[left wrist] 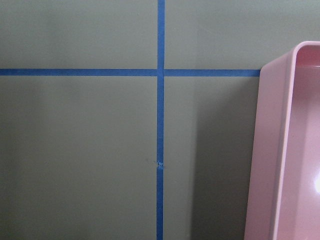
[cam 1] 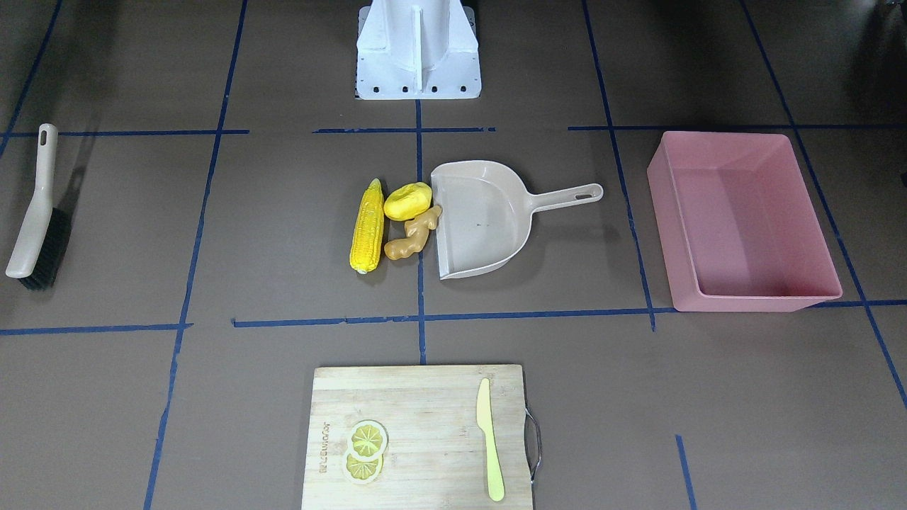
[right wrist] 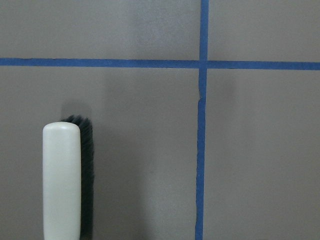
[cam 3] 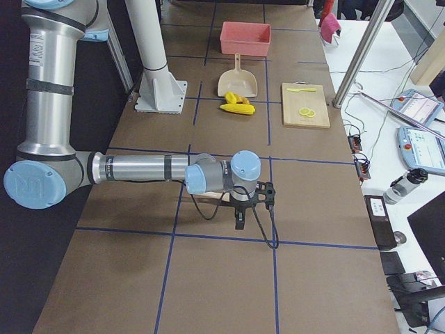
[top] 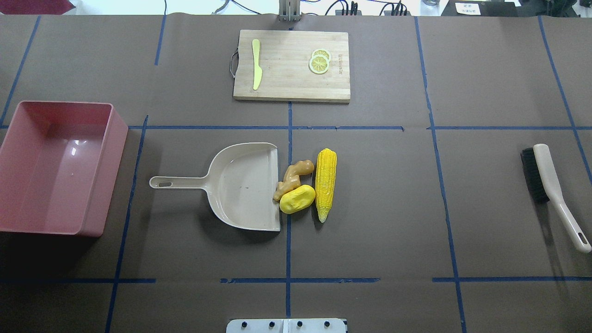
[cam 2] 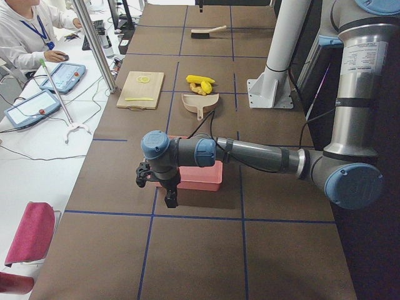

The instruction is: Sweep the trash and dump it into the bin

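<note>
The trash sits mid-frame in the overhead view. The corn (top: pixel 325 184) lies on the desk (top: pixel 393 208) with its tip toward the bottom of the frame. The potato (top: pixel 297 199) is just left of the corn's lower end, touching it as far as I can judge. The ginger (top: pixel 293 176) lies above the potato, against the open lip of the dustpan (top: pixel 231 185), whose handle points to the frame's left.

The bin (top: pixel 104 185) is at the left edge, well apart from the trash. The brush (top: pixel 548 185) lies at the right edge, its handle toward the lower right. At top centre is the board (top: pixel 286 83), with the knife (top: pixel 256 64) on its left part and the overlapping lemon slices (top: pixel 319 61) on its right.

In the left side view, the left tool (cam 2: pixel 170 200) hangs pointing down by the bin's near wall. In the right side view, the right tool (cam 3: pixel 240 221) hangs over the desk at lower centre. I cannot tell whether either is clenched or released. The left wrist camera shows the bin's corner at its right edge. The right wrist camera shows the brush's end at lower left.
</note>
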